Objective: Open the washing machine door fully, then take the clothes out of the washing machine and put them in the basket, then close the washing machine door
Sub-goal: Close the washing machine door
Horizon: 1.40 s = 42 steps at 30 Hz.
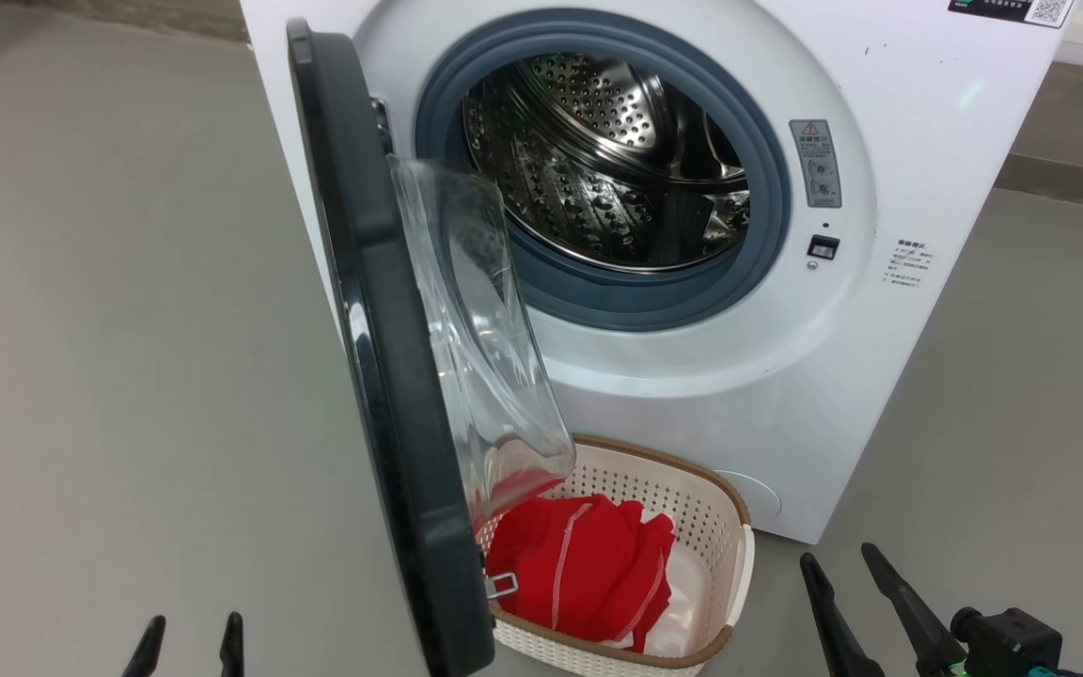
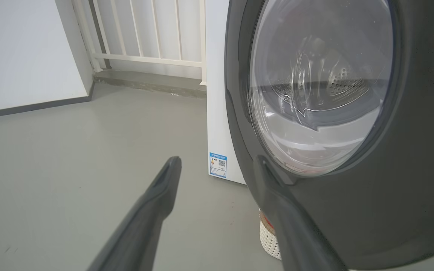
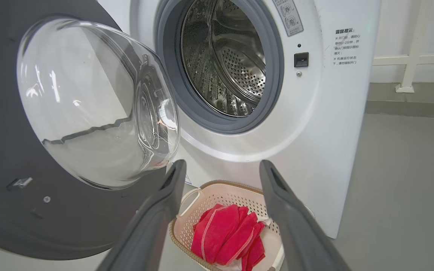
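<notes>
Holding my left pincer [image 1: 195, 622] and right pincer [image 1: 835, 555] spread and empty either side of the open washing machine door [image 1: 382, 376]; clothes [image 1: 579, 564] lie in the basket [image 1: 687, 503].

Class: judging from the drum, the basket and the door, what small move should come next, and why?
Probably the left gripper, jaws open beside the outer face of the door, should push it toward shut: the red clothes lie in the basket and the drum looks empty.
</notes>
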Motion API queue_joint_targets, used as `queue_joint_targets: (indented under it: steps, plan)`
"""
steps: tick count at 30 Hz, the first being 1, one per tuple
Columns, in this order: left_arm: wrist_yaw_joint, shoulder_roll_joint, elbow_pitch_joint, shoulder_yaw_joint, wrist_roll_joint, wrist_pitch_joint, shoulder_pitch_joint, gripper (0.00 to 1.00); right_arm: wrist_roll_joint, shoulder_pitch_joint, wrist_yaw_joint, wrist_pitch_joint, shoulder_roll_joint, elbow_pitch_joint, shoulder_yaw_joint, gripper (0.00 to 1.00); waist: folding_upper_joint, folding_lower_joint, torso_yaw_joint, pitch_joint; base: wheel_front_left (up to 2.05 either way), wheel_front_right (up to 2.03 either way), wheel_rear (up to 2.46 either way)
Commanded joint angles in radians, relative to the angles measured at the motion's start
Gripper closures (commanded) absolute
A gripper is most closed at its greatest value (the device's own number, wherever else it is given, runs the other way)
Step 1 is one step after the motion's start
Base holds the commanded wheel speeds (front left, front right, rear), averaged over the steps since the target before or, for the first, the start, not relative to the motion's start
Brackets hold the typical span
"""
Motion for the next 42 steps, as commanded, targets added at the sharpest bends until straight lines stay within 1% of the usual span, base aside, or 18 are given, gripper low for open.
queue_joint_targets:
  steps: [1, 3, 4, 6, 7, 8, 11, 14, 17, 19, 21, 23, 24, 27, 30, 33, 38, 42]
  plan:
    - [-0.005, 0.007, -0.029, 0.028, 0.006, -0.012, -0.022, 0.0, -0.002, -0.027, 0.007, -0.007, -0.011, -0.021, 0.015, 0.0, 0.0, 0.0, 0.001, 0.0, 0.0, 0.0, 0.0]
    - [-0.005, 0.004, -0.031, 0.034, -0.012, -0.012, -0.023, 0.0, -0.002, -0.028, 0.007, -0.007, -0.012, -0.021, 0.017, 0.0, 0.0, 0.0, 0.0, -0.001, 0.0, 0.0, 0.0]
    - [-0.005, 0.0, -0.026, 0.037, -0.047, -0.012, -0.025, 0.09, -0.002, -0.029, 0.007, -0.007, -0.012, -0.021, 0.019, 0.0, 0.0, 0.0, 0.0, -0.002, 0.0, 0.0, 0.0]
    - [-0.005, 0.0, -0.012, 0.016, -0.118, -0.012, -0.03, 0.62, -0.002, -0.03, 0.007, -0.007, -0.012, -0.02, 0.02, 0.0, 0.0, 0.0, -0.002, -0.003, 0.0, 0.0, 0.0]
    - [-0.005, 0.009, -0.009, -0.005, -0.151, -0.012, -0.034, 0.83, -0.002, -0.031, 0.007, -0.007, -0.012, -0.02, 0.02, 0.0, 0.0, 0.0, -0.002, -0.003, 0.0, 0.0, 0.0]
    - [-0.005, 0.017, -0.008, -0.026, -0.199, -0.012, -0.041, 1.0, -0.002, -0.031, 0.007, -0.007, -0.012, -0.02, 0.019, 0.0, 0.0, 0.0, -0.003, -0.003, 0.0, 0.0, 0.0]
    - [-0.005, 0.066, -0.025, -0.063, -0.329, -0.012, -0.065, 1.0, -0.002, -0.034, 0.007, -0.007, -0.011, -0.019, 0.019, 0.0, 0.0, 0.0, -0.004, -0.002, 0.0, 0.0, 0.0]
    - [-0.005, 0.122, -0.042, -0.1, -0.483, -0.012, -0.09, 1.0, -0.002, -0.035, 0.007, -0.007, -0.011, -0.019, 0.02, 0.0, 0.0, 0.0, -0.008, -0.001, 0.0, 0.0, 0.0]
    - [-0.005, 0.175, -0.078, -0.142, -0.705, -0.012, -0.116, 1.0, -0.002, -0.037, 0.007, -0.007, -0.009, -0.019, 0.021, 0.0, 0.0, 0.0, -0.014, 0.002, 0.0, 0.0, 0.0]
    - [-0.005, 0.226, -0.103, -0.174, -0.863, -0.001, -0.127, 1.0, -0.001, -0.037, 0.007, -0.007, -0.007, -0.019, 0.021, 0.0, 0.0, 0.0, -0.018, 0.003, 0.0, 0.0, 0.0]
    - [-0.006, 0.28, -0.136, -0.196, -1.008, 0.033, -0.138, 1.0, -0.001, -0.036, 0.007, -0.007, -0.005, -0.019, 0.021, 0.0, 0.0, 0.0, -0.022, 0.006, 0.0, 0.0, 0.0]
    - [-0.006, 0.322, -0.173, -0.208, -1.153, 0.084, -0.146, 1.0, -0.002, -0.037, 0.007, -0.007, -0.004, -0.02, 0.022, 0.0, 0.0, 0.0, -0.028, 0.01, 0.0, 0.0, 0.0]
    - [-0.006, 0.322, -0.173, -0.208, -1.153, 0.084, -0.146, 1.0, -0.002, -0.037, 0.007, -0.007, -0.004, -0.02, 0.022, 0.0, 0.0, 0.0, -0.028, 0.01, 0.0, 0.0, 0.0]
    - [-0.006, 0.375, -0.228, -0.22, -1.315, 0.174, -0.15, 1.0, -0.003, -0.041, 0.007, -0.007, -0.003, -0.022, 0.021, 0.0, 0.0, 0.0, -0.036, 0.023, 0.0, 0.0, 0.0]
    - [-0.006, 0.395, -0.28, -0.215, -1.445, 0.268, -0.155, 1.0, -0.004, -0.046, 0.007, -0.007, -0.005, -0.024, 0.02, 0.0, 0.0, 0.0, -0.043, 0.038, 0.0, 0.0, 0.0]
    - [-0.006, 0.39, -0.317, -0.197, -1.537, 0.365, -0.161, 1.0, -0.005, -0.054, 0.007, -0.007, -0.007, -0.024, 0.019, 0.0, 0.0, 0.0, -0.048, 0.049, 0.0, 0.0, 0.0]
    - [-0.006, 0.362, -0.357, -0.171, -1.594, 0.528, -0.166, 1.0, -0.005, -0.065, 0.007, -0.007, -0.01, -0.024, 0.02, 0.0, 0.0, 0.0, -0.059, 0.063, 0.0, 0.0, 0.0]
    - [-0.006, 0.323, -0.368, -0.139, -1.6, 0.631, -0.168, 1.0, -0.005, -0.072, 0.007, -0.007, -0.012, -0.023, 0.022, 0.0, 0.0, 0.0, -0.068, 0.069, 0.0, 0.0, 0.0]
